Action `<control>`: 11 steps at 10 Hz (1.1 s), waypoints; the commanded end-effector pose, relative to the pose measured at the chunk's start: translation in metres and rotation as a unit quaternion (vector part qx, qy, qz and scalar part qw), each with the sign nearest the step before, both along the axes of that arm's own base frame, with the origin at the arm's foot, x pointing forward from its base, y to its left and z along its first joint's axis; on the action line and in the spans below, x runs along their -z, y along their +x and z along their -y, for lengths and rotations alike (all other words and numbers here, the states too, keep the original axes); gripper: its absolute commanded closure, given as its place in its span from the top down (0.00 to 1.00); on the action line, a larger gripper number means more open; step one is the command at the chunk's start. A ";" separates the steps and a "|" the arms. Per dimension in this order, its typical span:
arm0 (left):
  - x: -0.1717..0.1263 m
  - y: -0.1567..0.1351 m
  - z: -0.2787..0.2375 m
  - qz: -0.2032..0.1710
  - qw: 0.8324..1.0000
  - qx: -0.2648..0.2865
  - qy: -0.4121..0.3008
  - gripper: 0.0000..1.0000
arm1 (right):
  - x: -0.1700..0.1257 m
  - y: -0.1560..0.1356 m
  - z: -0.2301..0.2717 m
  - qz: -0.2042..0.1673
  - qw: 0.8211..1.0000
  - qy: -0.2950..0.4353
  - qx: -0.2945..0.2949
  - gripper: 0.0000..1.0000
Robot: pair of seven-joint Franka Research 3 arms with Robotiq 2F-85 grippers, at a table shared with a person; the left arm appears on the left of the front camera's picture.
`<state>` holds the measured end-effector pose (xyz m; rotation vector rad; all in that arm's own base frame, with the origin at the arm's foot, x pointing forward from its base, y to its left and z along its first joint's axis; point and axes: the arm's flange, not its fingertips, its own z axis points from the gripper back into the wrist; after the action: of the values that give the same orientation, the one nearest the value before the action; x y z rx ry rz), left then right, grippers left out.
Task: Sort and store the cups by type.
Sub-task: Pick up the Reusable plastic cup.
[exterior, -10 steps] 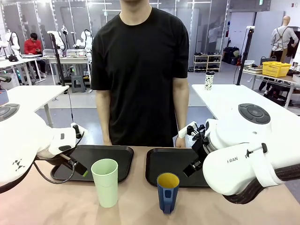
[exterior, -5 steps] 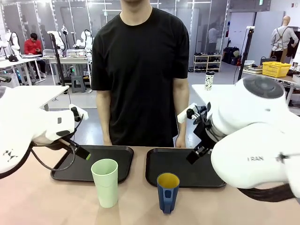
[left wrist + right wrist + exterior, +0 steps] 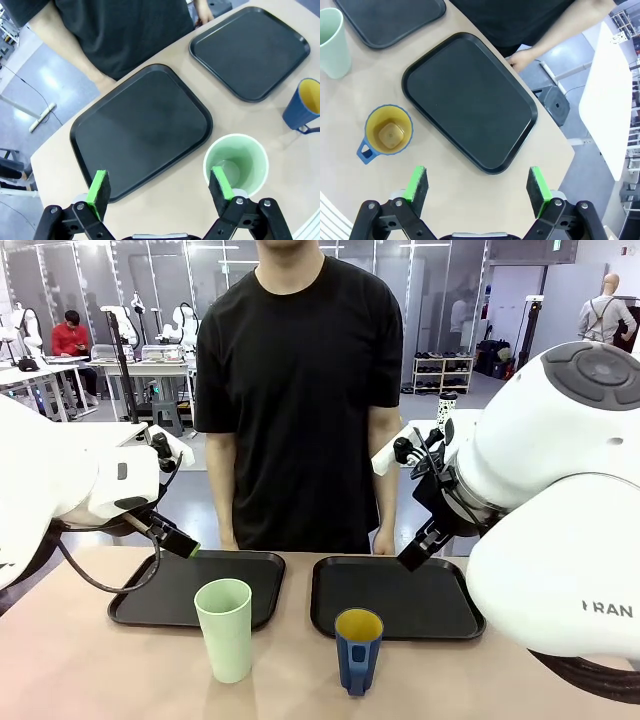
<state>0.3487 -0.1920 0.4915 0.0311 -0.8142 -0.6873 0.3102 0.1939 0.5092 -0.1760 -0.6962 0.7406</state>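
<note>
Pale-green plastic, tall and without a handle, the tumbler [image 3: 224, 632] stands upright on the bare table [image 3: 90, 670] at the near side, just in front of the left tray [image 3: 170, 595] and not on it. Looking down from the left wrist, I see nothing inside it. To its right, near but apart, stands the mug [image 3: 357, 652], which is shorter, dark blue outside and yellow inside. It is upright, its handle faces the near side, and it appears empty. It sits just in front of the right tray [image 3: 400, 605], likewise on the table and not on the tray. Both trays are black, shallow and bare, lying side by side at the far half of the table. My finding is that nothing has been stored, and both cups have yet to be picked up and placed. I cannot tell which tray is meant for which cup. The left gripper [image 3: 159, 175] hangs above the near edge of the left tray and the tumbler, jaws spread wide and holding nothing. The right gripper [image 3: 477, 172] hangs above the near edge of the right tray, with the mug off to its left. It is equally wide and empty. A person [image 3: 300, 390] stands at the far side with arms down, one hand [image 3: 520, 60] close by the far edge of the right tray and touching neither cup.
</note>
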 end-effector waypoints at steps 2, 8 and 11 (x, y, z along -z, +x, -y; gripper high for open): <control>0.000 0.000 0.000 0.000 1.000 0.000 0.000 1.00 | 0.000 0.000 0.000 -0.001 1.000 0.000 -0.001 1.00; 0.005 0.011 -0.015 -0.007 1.000 -0.014 0.000 1.00 | 0.007 0.014 0.010 -0.027 0.999 0.029 0.017 1.00; 0.027 0.046 -0.082 -0.030 0.992 -0.115 -0.039 1.00 | 0.031 0.061 0.052 -0.059 0.992 0.084 0.078 1.00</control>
<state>0.3845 -0.1252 0.4740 0.0237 -0.7573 -0.5184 0.3500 0.1492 0.4827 -0.0852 -0.6168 0.6028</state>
